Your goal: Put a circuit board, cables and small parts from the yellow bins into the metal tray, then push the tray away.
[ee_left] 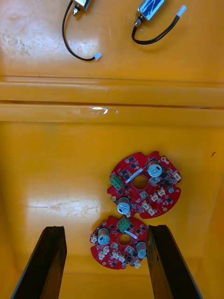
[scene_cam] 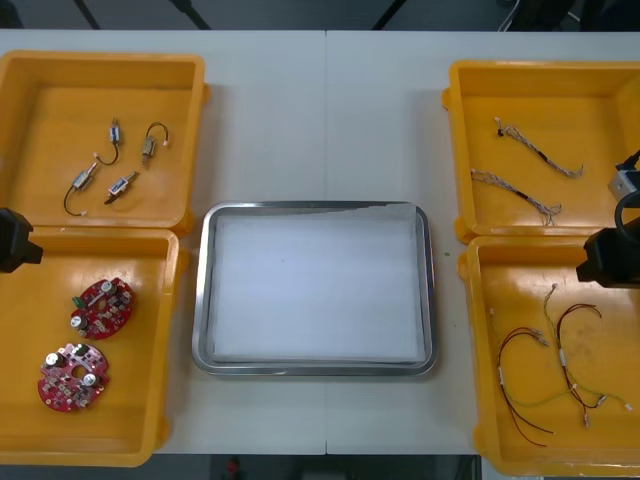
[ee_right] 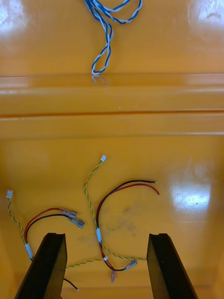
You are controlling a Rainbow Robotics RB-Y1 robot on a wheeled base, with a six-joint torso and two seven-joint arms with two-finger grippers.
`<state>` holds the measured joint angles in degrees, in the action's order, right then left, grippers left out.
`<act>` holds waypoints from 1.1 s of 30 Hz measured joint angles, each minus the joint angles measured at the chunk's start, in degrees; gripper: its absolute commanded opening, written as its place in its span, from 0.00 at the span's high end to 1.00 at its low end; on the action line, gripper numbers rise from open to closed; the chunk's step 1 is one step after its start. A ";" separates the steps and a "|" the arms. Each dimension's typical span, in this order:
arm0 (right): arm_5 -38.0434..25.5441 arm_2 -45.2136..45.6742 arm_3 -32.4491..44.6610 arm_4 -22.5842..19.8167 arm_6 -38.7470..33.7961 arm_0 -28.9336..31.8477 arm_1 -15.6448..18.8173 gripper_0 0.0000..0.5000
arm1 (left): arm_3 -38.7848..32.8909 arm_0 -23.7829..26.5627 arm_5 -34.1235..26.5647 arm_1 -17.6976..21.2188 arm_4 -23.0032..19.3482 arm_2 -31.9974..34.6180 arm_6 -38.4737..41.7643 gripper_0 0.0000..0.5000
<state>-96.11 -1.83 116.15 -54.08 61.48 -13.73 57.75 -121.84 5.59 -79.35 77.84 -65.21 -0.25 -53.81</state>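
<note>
The metal tray (scene_cam: 203, 300), white inside, lies at the table's middle with nothing in it. Two round red circuit boards (scene_cam: 103, 307) (scene_cam: 72, 376) rest in the near left yellow bin (scene_cam: 170, 330). My left gripper (scene_cam: 12, 240) hangs over that bin's far left corner. In the left wrist view it (ee_left: 106, 229) stands open above the nearer board (ee_left: 120, 242), with the other board (ee_left: 144, 183) beyond. My right gripper (scene_cam: 608, 258) hovers over the near right bin (scene_cam: 475, 330). It (ee_right: 106, 238) is open above the red and yellow cables (ee_right: 100, 219) (scene_cam: 555, 370).
The far left bin (scene_cam: 195, 140) holds several small metal parts (scene_cam: 115, 160) with black cables (ee_left: 77, 46). Twisted blue and white cables (scene_cam: 525, 165) (ee_right: 107, 28) lie in the far right bin (scene_cam: 455, 150). Bare table surrounds the tray, with open room beyond its far edge.
</note>
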 measured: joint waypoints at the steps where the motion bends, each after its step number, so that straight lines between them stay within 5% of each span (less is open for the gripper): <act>1: 0.02 0.00 0.00 -0.11 0.55 0.27 0.00 0.00 | 0.13 0.00 0.25 0.01 -0.27 0.00 0.00 0.00; 20: 8.16 0.00 0.23 0.10 13.54 10.06 0.00 0.00 | 1.67 -2.85 0.56 0.29 -3.67 2.10 -1.55 0.00; 27: 10.63 0.00 0.29 0.12 13.57 13.69 0.00 0.00 | 1.73 -12.68 0.54 0.29 -7.88 12.48 -15.57 0.00; 33: 12.09 -0.02 0.32 0.32 13.81 16.27 -0.01 0.00 | 2.03 -13.62 0.57 0.29 -8.03 12.97 -23.79 0.00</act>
<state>-84.02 -1.85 116.48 -53.76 75.28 2.54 57.75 -119.82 -8.03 -78.78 78.13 -73.24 12.72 -77.60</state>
